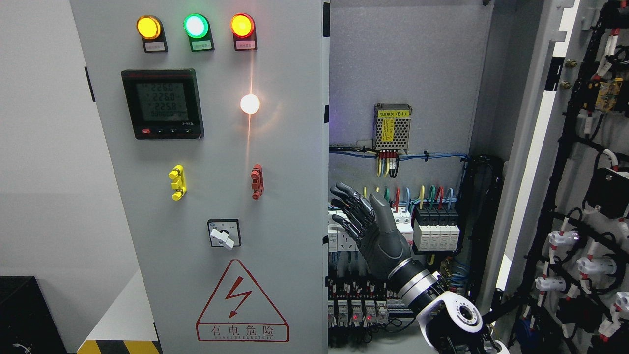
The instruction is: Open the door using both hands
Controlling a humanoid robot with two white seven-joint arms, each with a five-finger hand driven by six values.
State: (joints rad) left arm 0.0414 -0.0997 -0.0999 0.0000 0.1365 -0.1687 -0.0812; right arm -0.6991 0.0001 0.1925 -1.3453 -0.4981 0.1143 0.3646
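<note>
I see the cabinet [408, 64] filling most of my view. Its left door [221, 196] is closed and faces me; the right door [580, 196] stands swung wide open at the far right of the cabinet, its inner face strung with black cable and white connectors. Between them the cabinet's interior is exposed. My right hand [366, 221] is raised inside that opening, just right of the left door's edge, arm entering from the lower right. Its fingers are spread and relaxed, gripping nothing, palm turned toward the left door, fingertips close to the edge but I cannot tell whether they touch. Behind the hand sit rows of breakers [432, 228] with coloured wires, and above them a perforated power supply [392, 127]. On the left door, from large to small: a warning triangle [241, 305] low down, a meter [162, 103] higher up, a rotary switch [223, 235] between them, and three lit lamps [195, 25] along the top.
</note>
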